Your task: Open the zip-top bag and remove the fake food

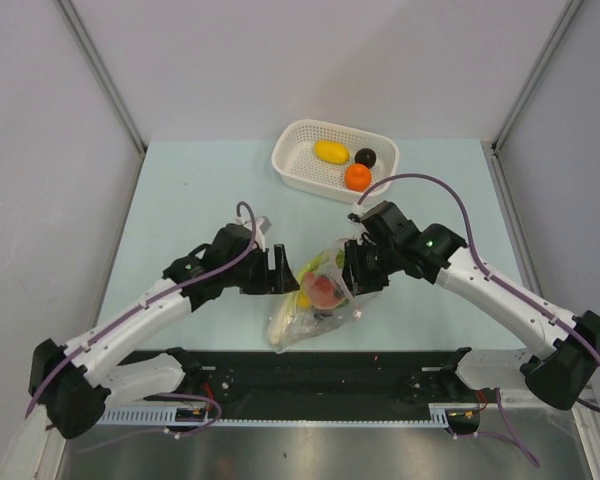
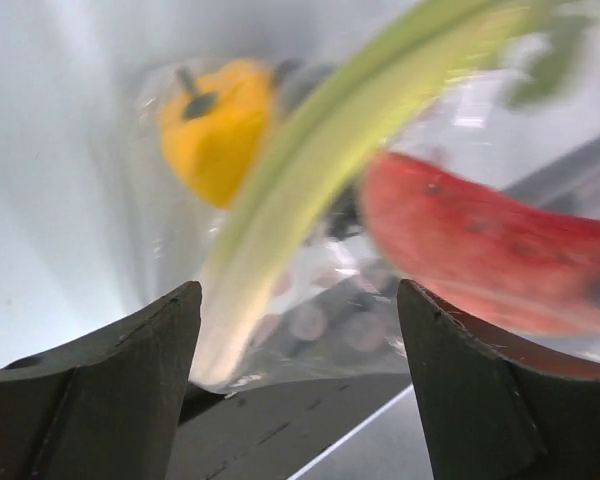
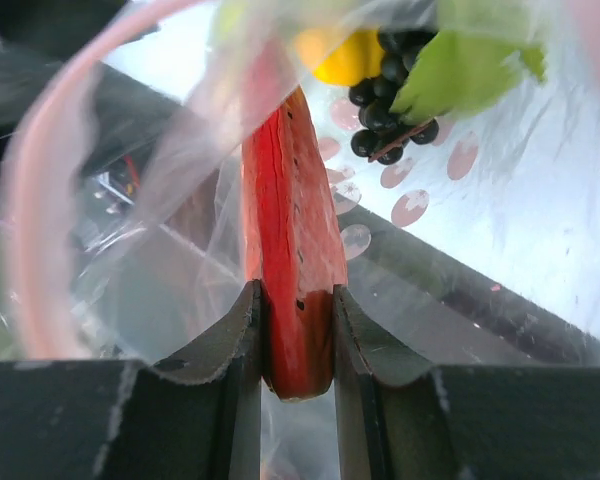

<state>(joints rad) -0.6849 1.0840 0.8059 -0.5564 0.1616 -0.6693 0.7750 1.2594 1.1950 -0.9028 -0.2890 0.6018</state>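
Leftmost, the left arm reaches in low from the near edge with its wrist slanting down, and the left end effector [image 2: 298, 300] faces the bag's side. Its two dark, matte, wedge-shaped fingers [image 2: 130, 390] stand wide apart, gripping nothing. Just beyond them lies the zip-top bag [image 1: 315, 315], clear crinkly film with pale round spots. It rests on the pale mint surface [image 1: 180, 200] between the two arms, near the front edge. Through the film show a long, smooth green-white stalk [image 2: 310, 190], a glossy yellow pepper [image 2: 220, 125], a cluster of dark grapes [image 3: 380, 70] and a flat red slice [image 3: 290, 230] speckled with dark seeds. A pink zip strip [image 3: 25, 250] curves round the bag's mouth. From the right, the right arm bends at the elbow and angles into that mouth. The right end effector [image 3: 295, 300] is clamped on the red slice's narrow end. Farther back stands a white perforated basket [image 1: 283, 160] holding a lemon [image 1: 330, 151], a dark round fruit [image 1: 366, 157] and an orange [image 1: 357, 177].
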